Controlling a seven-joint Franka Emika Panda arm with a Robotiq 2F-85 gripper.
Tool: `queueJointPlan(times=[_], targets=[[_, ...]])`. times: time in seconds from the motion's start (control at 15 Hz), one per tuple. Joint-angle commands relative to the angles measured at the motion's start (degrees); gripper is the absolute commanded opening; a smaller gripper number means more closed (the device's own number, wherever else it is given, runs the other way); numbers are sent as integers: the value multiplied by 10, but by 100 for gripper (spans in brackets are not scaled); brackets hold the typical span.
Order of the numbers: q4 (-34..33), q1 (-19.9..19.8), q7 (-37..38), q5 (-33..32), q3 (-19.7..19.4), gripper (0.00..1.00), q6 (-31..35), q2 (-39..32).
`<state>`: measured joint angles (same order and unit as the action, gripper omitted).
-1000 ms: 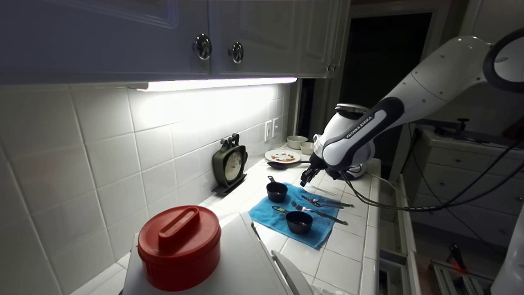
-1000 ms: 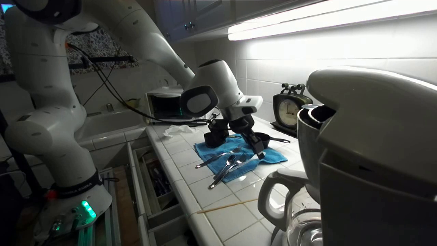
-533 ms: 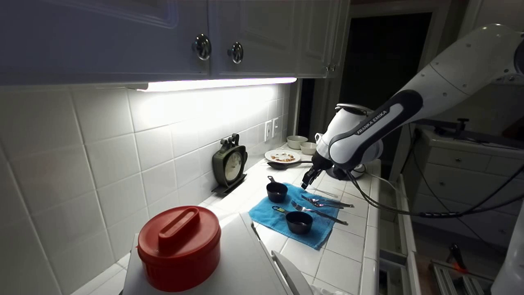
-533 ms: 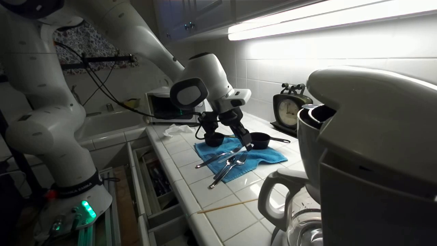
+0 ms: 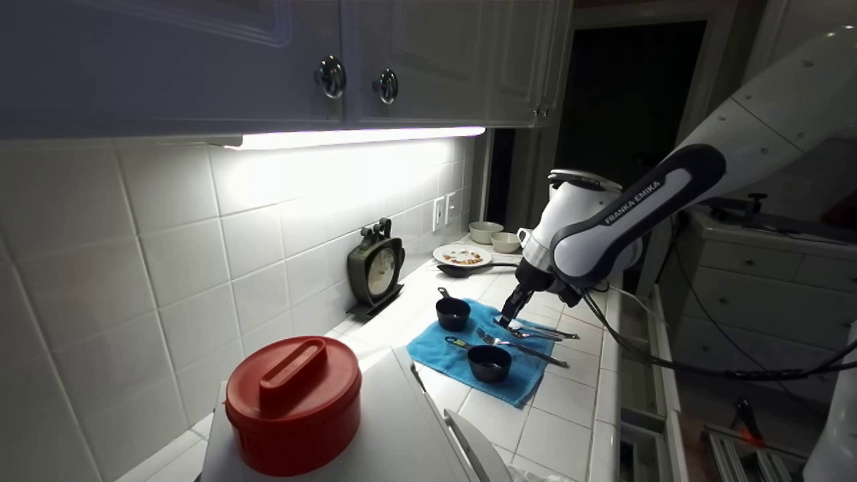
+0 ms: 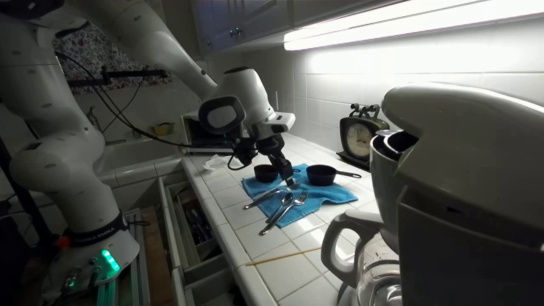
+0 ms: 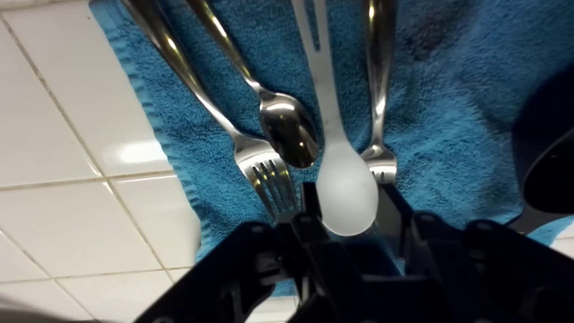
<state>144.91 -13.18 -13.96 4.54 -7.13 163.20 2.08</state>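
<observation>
The claw (image 5: pixel 506 323) apparently holds a white utensil (image 5: pixel 515 325) above the towel (image 5: pixel 434 353).

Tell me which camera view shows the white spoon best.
The wrist view: there the white spoon shows large, its bowl held by the gripper, though the picture's top edge cuts off its handle. In both exterior views it is only a thin, pale sliver at the gripper's tip.

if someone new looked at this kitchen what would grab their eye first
Probably the glowing white tube light beneath the panelled wall cabinets. Next, the red lidded plastic tub standing atop a white box-shaped appliance in an exterior view. Then the black two-fingered robot gripper clasping a white plastic-looking spoon over the bright blue cloth towel.
</observation>
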Motion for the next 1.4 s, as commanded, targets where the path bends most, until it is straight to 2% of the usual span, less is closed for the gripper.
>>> queueJointPlan(times=[0.0,0.53,0.6,0.67,1.0,1.2,1.33], targets=[[27,17,-12,12,-17,13,-9,24],[33,11,9,-9,-39,14,-6,20],[32,12,7,-6,-41,62,-8,20],[31,12,7,-5,-43,63,-7,20],[29,14,7,-1,-44,99,-6,22],[18,24,-7,28,-41,100,-12,16],[12,29,0,26,-38,100,-8,10]])
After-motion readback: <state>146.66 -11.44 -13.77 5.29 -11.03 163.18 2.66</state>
